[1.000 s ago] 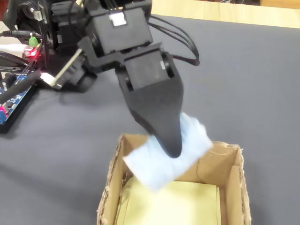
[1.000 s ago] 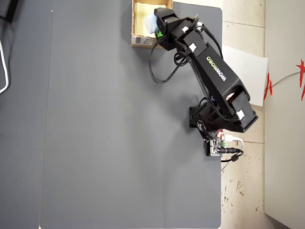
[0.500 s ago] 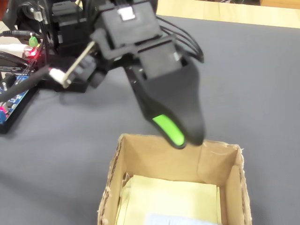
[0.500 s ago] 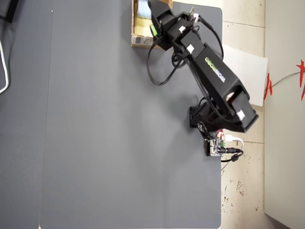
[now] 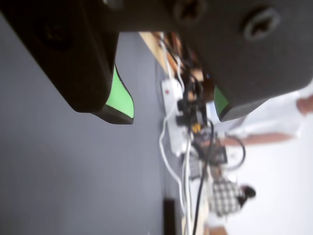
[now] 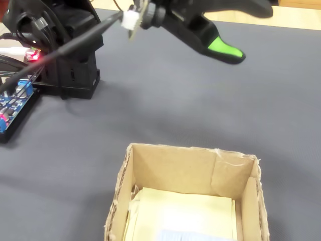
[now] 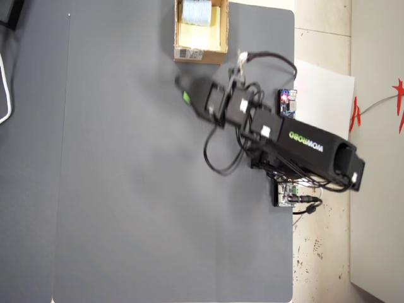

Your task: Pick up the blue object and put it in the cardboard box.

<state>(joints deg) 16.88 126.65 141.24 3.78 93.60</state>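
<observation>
The blue object [image 7: 197, 11] lies inside the cardboard box [image 7: 199, 55] at its near end in the fixed view. In the fixed view only a pale blue sliver of the blue object [image 6: 181, 235] shows at the bottom edge, on the box's floor. The cardboard box [image 6: 190, 168] stands open-topped in front. My gripper [image 7: 182, 95] hangs over the grey mat, clear of the box. In the wrist view my gripper [image 5: 171, 110] is open, its green pads [image 5: 121, 97] well apart with nothing between them. The fixed view shows one raised finger with a green pad [image 6: 224, 49].
Yellow paper [image 6: 185, 211] lines the box floor. The black arm base [image 6: 70, 55] and a blue circuit board [image 6: 12, 103] with wires sit at the left of the fixed view. A grey mat [image 7: 126, 189] covers the table, with a wooden edge [image 6: 241, 12] behind.
The gripper let go of the blue object, which dropped into the box. The arm then lifted and swung away from the box, over the mat.
</observation>
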